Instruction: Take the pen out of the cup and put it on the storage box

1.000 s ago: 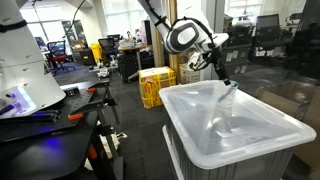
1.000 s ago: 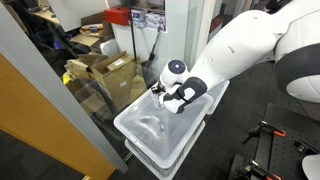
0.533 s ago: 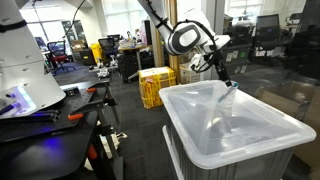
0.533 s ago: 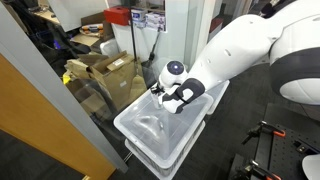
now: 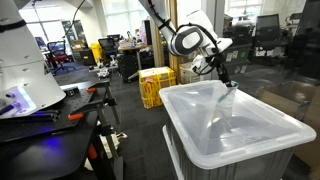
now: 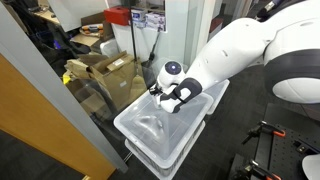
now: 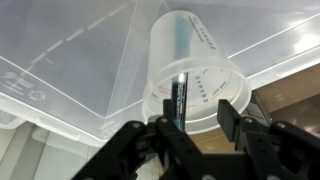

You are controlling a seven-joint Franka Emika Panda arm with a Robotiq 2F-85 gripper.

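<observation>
The clear plastic cup (image 7: pixel 190 60) stands on the lid of the translucent storage box (image 7: pixel 60 60), near one edge. The thin dark, teal-tinted pen (image 7: pixel 178 95) stands inside the cup, leaning on its wall. My gripper (image 7: pixel 197 112) is open just over the cup's rim; the pen is beside one finger and the other finger stands well apart. In both exterior views the gripper (image 5: pixel 222 76) (image 6: pixel 163 93) points down over the box (image 5: pixel 185 105) (image 6: pixel 135 125). The cup (image 5: pixel 229 96) shows faintly under it.
A yellow crate (image 5: pixel 155 86) stands on the floor behind the box. A dark workbench with tools (image 5: pixel 50 112) is off to the side. Cardboard boxes (image 6: pixel 110 68) and a glass partition with a wooden panel (image 6: pixel 40 110) lie beyond the box.
The gripper and wrist have shifted slightly over the cup. The cup, pen and box have not moved.
</observation>
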